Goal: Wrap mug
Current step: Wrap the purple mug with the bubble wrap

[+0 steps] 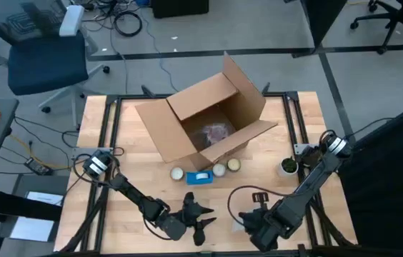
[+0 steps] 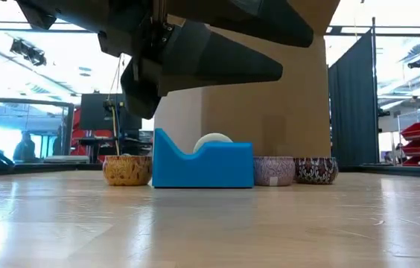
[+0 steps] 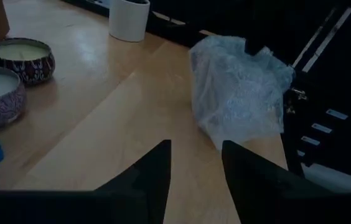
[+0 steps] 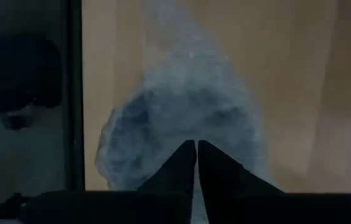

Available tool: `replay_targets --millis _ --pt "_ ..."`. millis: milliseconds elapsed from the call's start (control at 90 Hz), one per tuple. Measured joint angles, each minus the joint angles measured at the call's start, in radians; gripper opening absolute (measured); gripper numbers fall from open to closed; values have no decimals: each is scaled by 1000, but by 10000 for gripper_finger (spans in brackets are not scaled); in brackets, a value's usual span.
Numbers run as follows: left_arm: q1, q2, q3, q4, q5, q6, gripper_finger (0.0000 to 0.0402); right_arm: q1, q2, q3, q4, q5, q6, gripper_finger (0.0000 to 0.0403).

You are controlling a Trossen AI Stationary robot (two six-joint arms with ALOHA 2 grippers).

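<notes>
Bubble wrap bundle (image 3: 241, 90) pinched by right pincer (image 4: 196, 149), contents hidden; left pincer (image 3: 195, 163) apart, nearby.

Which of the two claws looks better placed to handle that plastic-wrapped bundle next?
Probably the right claw: its fingers are pinched shut right at the bubble-wrap bundle. The left claw is open, with the bundle lying ahead of it, apart.

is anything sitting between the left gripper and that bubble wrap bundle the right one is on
Nothing visible does. In the left wrist view, bare table lies between the open left gripper and the bubble wrap bundle. The candle tins and white plant pot sit off to one side. The right gripper is shut on the bundle.
</notes>
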Motion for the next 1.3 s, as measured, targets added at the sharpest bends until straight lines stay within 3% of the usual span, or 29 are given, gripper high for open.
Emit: replay_targets --millis 322,544,722,822,989,1111,1300 --pt "2 0 0 1 -1 80 129 -12 7 -152 213 -11 25 0" --pt "7 0 0 2 -1 124 129 -42 4 -196 215 -69 93 0" --pt "7 0 0 0 2 132 129 -53 -21 -123 178 -86 103 0" --pt "5 0 0 0 63 117 129 -54 -43 -55 84 -83 130 0" --pt "-22 0 0 -1 121 94 129 -44 -79 71 -60 42 160 0" --pt "-72 0 0 -7 65 53 129 -31 -89 144 -103 141 160 0" --pt "-165 0 0 -18 -120 68 129 1 -90 179 -36 166 160 0"
